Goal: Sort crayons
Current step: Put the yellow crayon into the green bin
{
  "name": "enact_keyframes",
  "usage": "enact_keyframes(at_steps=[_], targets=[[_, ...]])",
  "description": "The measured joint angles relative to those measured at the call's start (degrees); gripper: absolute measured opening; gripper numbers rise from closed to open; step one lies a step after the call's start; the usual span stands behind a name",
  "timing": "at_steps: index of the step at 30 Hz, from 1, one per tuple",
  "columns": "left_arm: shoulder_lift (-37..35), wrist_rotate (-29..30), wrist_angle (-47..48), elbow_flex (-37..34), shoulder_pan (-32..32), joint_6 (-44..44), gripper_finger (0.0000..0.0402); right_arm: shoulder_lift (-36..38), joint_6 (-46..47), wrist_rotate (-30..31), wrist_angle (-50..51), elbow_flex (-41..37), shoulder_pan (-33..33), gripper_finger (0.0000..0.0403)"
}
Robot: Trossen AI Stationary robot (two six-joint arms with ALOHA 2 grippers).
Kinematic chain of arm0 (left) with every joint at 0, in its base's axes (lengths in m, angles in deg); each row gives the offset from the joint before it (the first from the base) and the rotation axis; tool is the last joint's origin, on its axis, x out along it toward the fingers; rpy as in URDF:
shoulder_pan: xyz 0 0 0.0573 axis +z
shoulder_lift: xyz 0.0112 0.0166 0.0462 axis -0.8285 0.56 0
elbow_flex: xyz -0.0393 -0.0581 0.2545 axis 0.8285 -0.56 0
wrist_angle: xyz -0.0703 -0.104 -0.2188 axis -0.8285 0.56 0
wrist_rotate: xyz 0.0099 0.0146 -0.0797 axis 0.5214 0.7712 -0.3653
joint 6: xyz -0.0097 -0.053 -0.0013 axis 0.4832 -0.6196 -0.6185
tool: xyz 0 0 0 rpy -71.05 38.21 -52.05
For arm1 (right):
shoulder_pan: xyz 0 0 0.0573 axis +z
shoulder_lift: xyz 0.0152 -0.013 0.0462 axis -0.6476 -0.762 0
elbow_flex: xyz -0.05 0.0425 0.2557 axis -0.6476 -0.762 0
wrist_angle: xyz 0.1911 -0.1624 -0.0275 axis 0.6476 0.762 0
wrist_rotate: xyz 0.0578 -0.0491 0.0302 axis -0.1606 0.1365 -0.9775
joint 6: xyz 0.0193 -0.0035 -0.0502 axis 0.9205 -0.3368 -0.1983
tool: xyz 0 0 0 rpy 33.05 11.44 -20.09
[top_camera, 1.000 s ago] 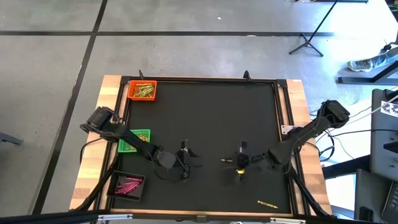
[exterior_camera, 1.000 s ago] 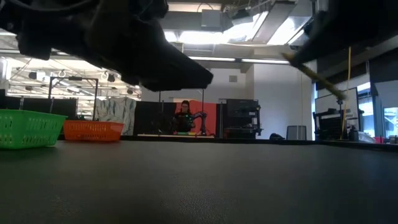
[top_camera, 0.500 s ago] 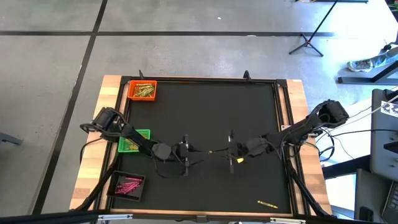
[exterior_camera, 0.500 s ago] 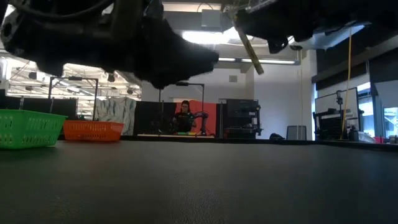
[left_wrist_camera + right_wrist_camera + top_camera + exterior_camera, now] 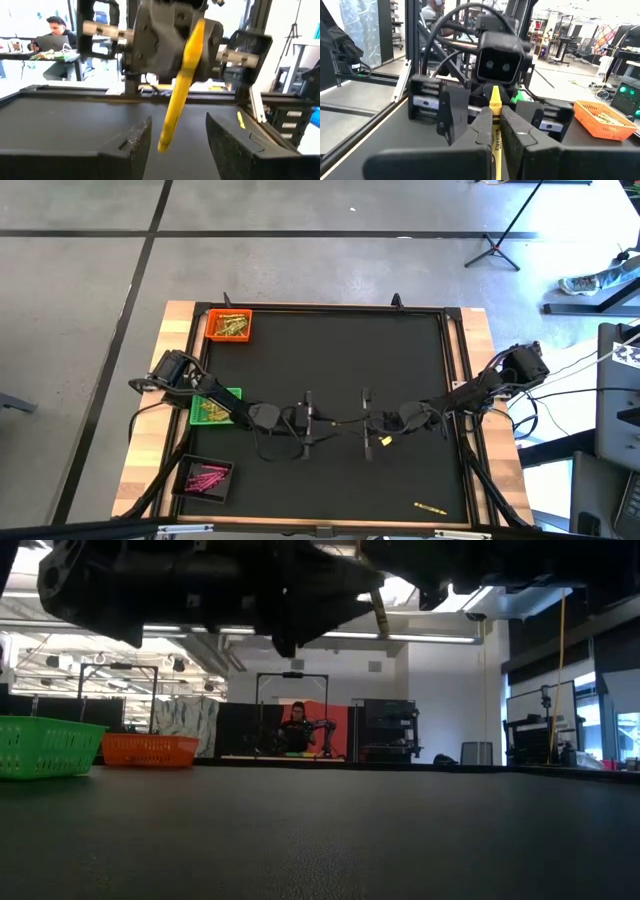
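Clamped on a yellow crayon [image 5: 495, 116] above the table's [image 5: 400, 360] middle, the right gripper [image 5: 368, 423] points its long axis at the left gripper [image 5: 176, 131], whose fingers stand spread to receive the near tip.

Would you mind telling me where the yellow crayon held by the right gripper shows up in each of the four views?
High view: yellow crayon, mid-table, between the two grippers.
Low view: near the top, a slanted stick under the dark arms.
Left wrist view: centre, hanging tilted before the right gripper, between the left gripper's open fingers.
Right wrist view: pinched upright between that arm's own fingers.
Shared landmark: orange tray; not in the left wrist view.
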Motion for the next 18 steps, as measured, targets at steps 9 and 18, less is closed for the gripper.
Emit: enact_keyframes(at_steps=[9, 18], targets=[[0.0, -0.44, 1.79, 3.55, -0.02, 2.97, 0.0146, -0.06, -1.47, -0.02, -0.01, 1.24, 0.07, 0.0017], [0.0, 1.3, 2.4, 3.63, -0.6, 4.9, 0.0018, -0.08, -1.18, -1.6, 0.62, 1.24, 0.21, 0.0017]])
